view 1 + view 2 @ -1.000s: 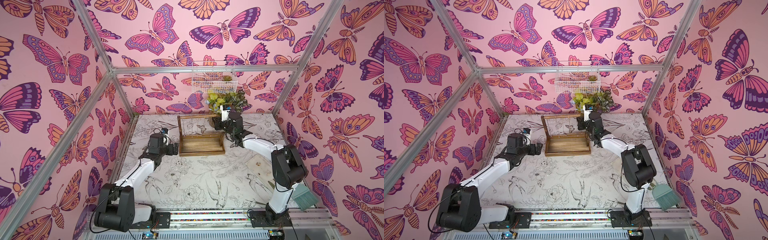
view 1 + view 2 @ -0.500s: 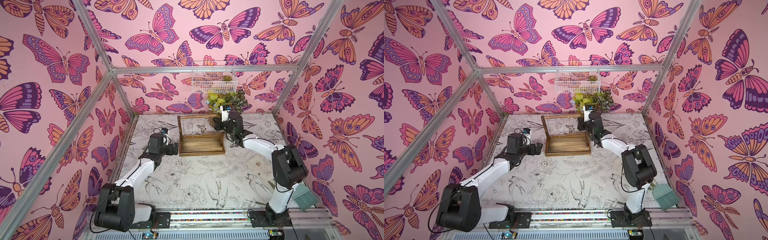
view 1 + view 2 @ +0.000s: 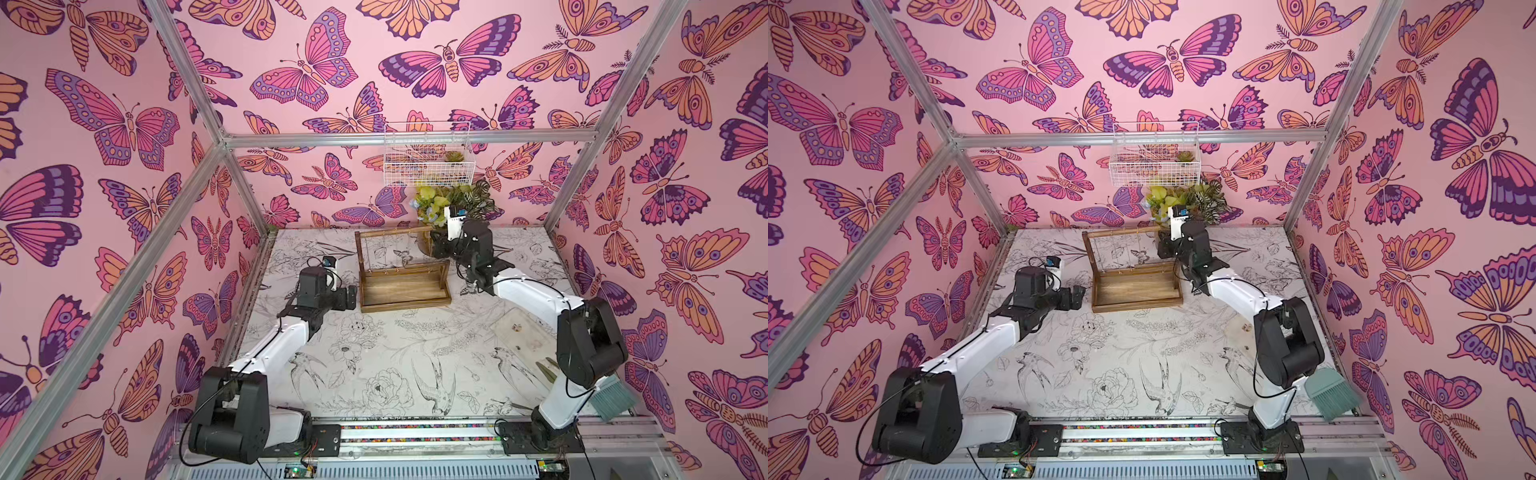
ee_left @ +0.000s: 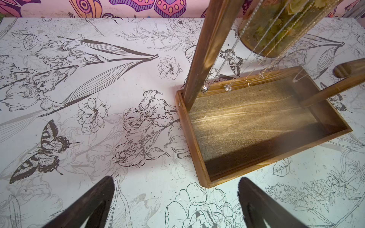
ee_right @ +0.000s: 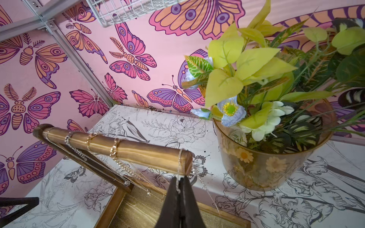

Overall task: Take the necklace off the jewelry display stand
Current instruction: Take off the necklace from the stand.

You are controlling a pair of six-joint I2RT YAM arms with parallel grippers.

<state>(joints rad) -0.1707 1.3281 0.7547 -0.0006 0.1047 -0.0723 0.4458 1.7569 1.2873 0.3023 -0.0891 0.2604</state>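
Observation:
The brown wooden jewelry display stand (image 3: 405, 307) (image 3: 1138, 306) stands at the back middle of the table. Several thin necklaces hang from its top bar (image 5: 118, 147). My right gripper (image 5: 179, 180) (image 3: 436, 245) is just under the bar's near end, shut on the silver chain of the endmost necklace (image 5: 179, 161), which still loops over the bar. My left gripper (image 4: 175, 178) (image 3: 352, 297) is open and empty. It sits low beside the tray's left corner (image 4: 205, 184). The pendants (image 4: 227, 88) dangle above the tray's back edge.
A glass vase of artificial flowers (image 5: 266, 158) (image 3: 453, 203) stands close behind the stand's right end, beside my right gripper. A white wire basket (image 3: 428, 162) hangs on the back wall above it. A teal brush (image 3: 613, 399) lies at the table's front right edge.

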